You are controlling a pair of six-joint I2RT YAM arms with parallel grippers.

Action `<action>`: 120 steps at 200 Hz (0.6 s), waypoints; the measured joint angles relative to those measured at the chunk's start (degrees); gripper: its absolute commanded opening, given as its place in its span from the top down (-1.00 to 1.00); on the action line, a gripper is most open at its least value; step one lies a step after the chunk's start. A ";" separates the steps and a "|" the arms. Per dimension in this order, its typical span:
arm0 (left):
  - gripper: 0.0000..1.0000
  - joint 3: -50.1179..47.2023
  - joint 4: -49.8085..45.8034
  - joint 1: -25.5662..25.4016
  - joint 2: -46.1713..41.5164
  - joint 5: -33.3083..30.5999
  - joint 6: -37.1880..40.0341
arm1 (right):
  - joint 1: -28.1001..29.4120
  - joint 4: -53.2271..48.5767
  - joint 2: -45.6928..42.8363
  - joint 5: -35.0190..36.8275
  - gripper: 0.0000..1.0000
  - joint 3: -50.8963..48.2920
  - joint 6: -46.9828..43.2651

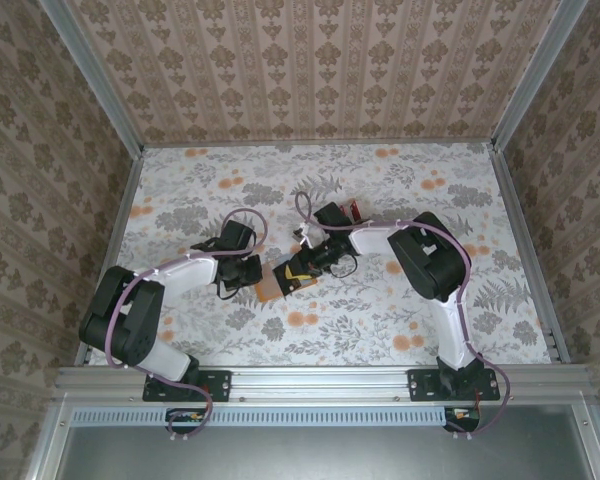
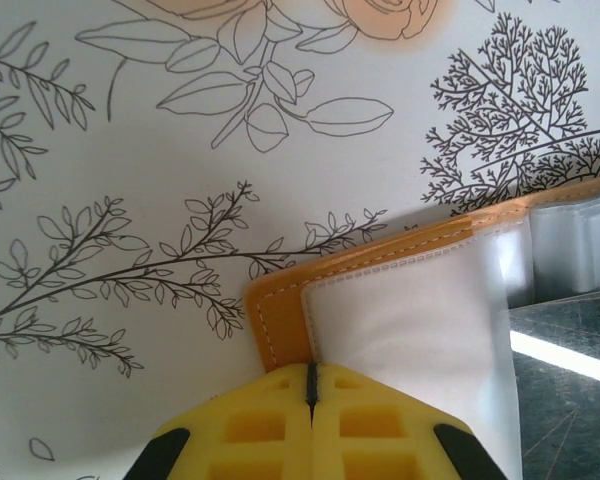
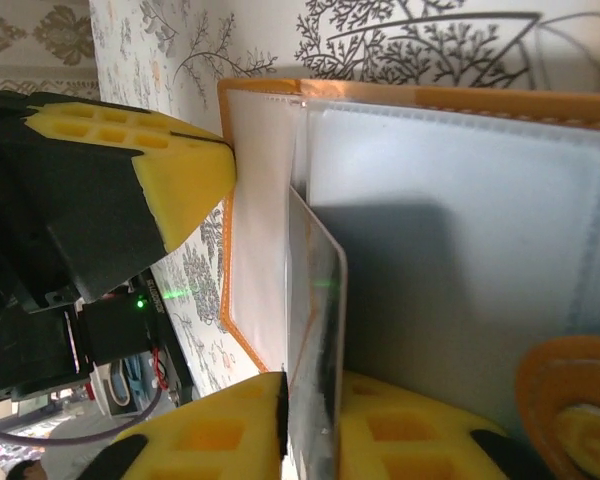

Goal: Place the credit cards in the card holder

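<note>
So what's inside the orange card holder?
Clear plastic pockets line the open card holder. One card stands on edge at a pocket's mouth, between the right claw's open fingers. Whether other cards sit deeper is hidden.

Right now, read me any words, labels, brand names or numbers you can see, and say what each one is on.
No readable text.
The orange card holder, its clear pockets and the credit card, seen nearly edge-on, show no print.
The tablecloth carries only a plant pattern.

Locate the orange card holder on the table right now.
The card holder lies open mid-table in the top view, between the left gripper at its left edge and the right gripper, which is open around a credit card at its pocket.
</note>
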 measured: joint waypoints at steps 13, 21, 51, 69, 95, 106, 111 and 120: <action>0.90 0.04 -0.02 0.00 0.02 0.00 0.00 | 0.33 0.24 0.00 0.50 0.67 0.04 0.39; 0.90 0.04 -0.02 0.00 0.02 0.00 0.00 | 0.44 0.37 0.00 0.83 0.85 0.04 0.61; 0.90 0.04 -0.02 0.02 0.02 -0.02 0.00 | 0.44 0.66 0.00 1.53 1.00 0.04 1.60; 0.91 0.04 -0.02 0.02 0.02 -0.02 0.00 | 0.11 0.68 -0.02 1.49 1.00 0.02 1.60; 0.91 0.02 -0.02 0.02 0.02 -0.02 0.00 | -0.26 0.24 -0.02 0.70 1.00 0.02 0.28; 0.90 0.02 -0.02 0.02 0.02 -0.02 0.00 | -0.35 -0.09 -0.02 0.20 1.00 0.02 -0.09; 0.90 0.02 -0.02 0.02 0.02 -0.02 0.00 | -0.37 -0.11 -0.02 -0.09 1.00 0.02 -0.13; 0.90 0.02 -0.02 0.02 0.02 -0.02 0.00 | -0.37 -0.17 -0.02 -0.52 1.00 0.02 -0.22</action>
